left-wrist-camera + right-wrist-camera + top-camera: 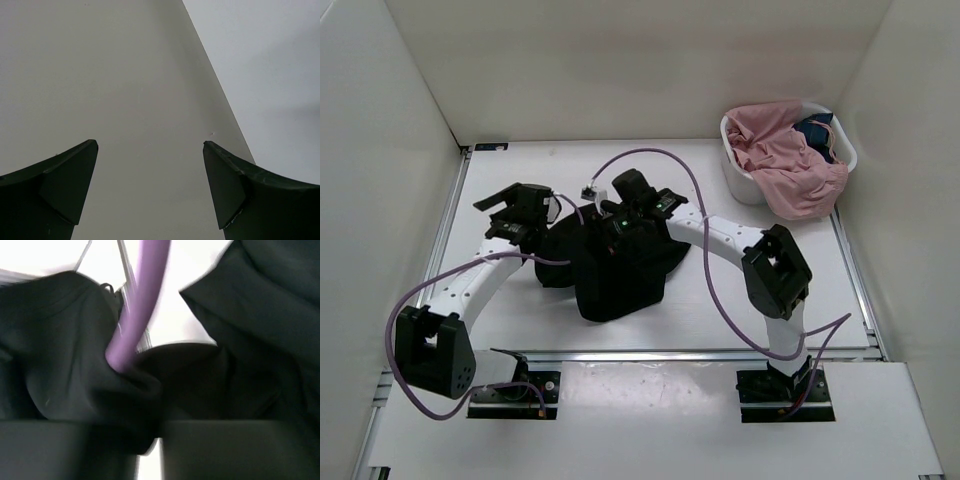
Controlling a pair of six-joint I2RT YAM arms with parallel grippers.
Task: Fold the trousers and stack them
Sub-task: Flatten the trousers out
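Right gripper (pixel 155 452) pinches bunched plain black soft-fabric trousers (pixel 620 285), heap broadest left-right, leg direction indiscernible; left gripper (pixel 149 145) gapes wide, empty.

White table (pixel 670 315) enclosed by plain white walls (pixel 620 60).

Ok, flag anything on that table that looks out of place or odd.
The pink garment spills over the near rim of the white basket. The trousers lie in a bunched heap mid-table, not flat, and in the right wrist view a purple cable runs down into their folds, where it might snag.
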